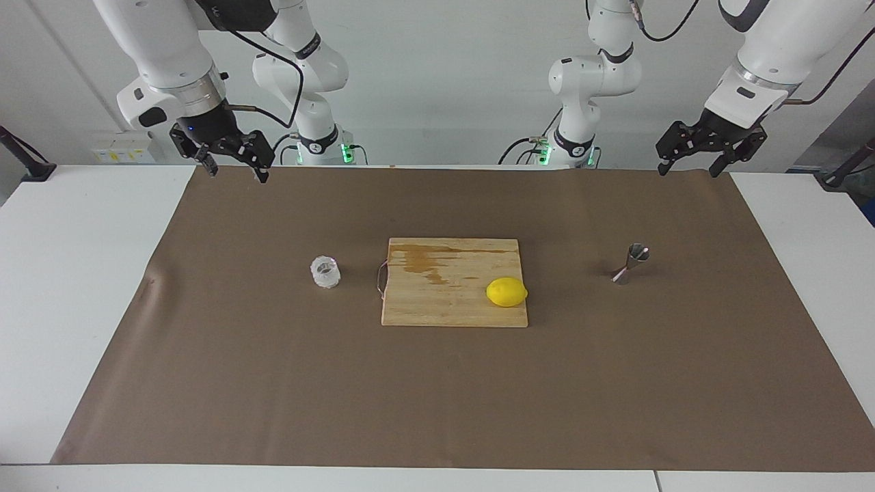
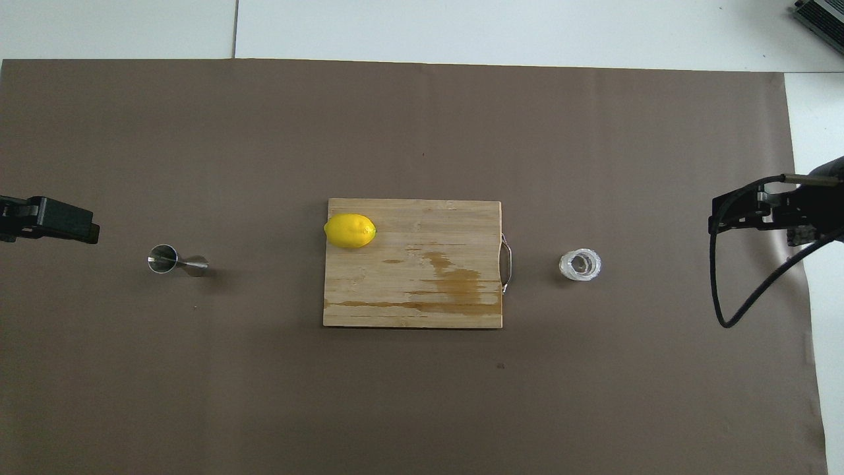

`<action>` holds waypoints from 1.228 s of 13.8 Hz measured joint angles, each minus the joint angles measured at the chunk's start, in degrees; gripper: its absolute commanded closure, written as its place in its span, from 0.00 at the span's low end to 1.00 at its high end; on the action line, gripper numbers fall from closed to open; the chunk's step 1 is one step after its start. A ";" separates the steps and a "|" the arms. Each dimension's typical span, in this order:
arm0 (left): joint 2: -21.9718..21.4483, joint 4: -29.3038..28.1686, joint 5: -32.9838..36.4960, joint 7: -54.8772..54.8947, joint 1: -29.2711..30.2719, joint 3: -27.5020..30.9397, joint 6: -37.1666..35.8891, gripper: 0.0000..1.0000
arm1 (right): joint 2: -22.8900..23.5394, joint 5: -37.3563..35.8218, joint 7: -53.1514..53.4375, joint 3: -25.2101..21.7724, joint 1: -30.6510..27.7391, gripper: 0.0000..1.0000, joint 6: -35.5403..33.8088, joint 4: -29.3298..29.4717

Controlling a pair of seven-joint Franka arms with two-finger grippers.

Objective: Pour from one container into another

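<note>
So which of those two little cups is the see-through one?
The squat glass tumbler, standing on the brown mat toward the right arm's end of the table, beside the cutting board's handle. The other, the hourglass-shaped jigger, is shiny metal.

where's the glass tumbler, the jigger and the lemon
glass tumbler (image 1: 325, 272), facing view, on its faceted wall
jigger (image 1: 630, 264), facing view, on its narrow waist
lemon (image 2: 350, 231), overhead view, on the middle of its peel
</note>
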 measured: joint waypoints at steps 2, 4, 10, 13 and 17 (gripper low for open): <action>0.00 0.00 0.00 0.00 0.00 -0.01 0.00 0.00 | 0.00 0.00 0.00 0.00 0.00 0.00 0.00 0.00; 0.00 0.00 0.00 0.00 0.00 -0.02 0.00 0.00 | 0.00 0.00 0.00 0.00 -0.01 0.00 0.00 0.00; 0.00 -0.02 -0.02 -0.02 -0.11 -0.27 0.00 0.00 | 0.00 0.00 0.00 -0.01 -0.02 0.00 0.00 0.00; -0.02 -0.52 -0.02 -0.06 -0.12 -0.32 -0.07 0.00 | 0.00 0.00 0.00 -0.01 -0.03 0.00 0.00 0.00; -1.06 -3.55 -0.02 -4.94 -0.01 -0.17 0.71 0.00 | 0.00 0.00 0.00 -0.01 -0.03 0.00 0.00 0.00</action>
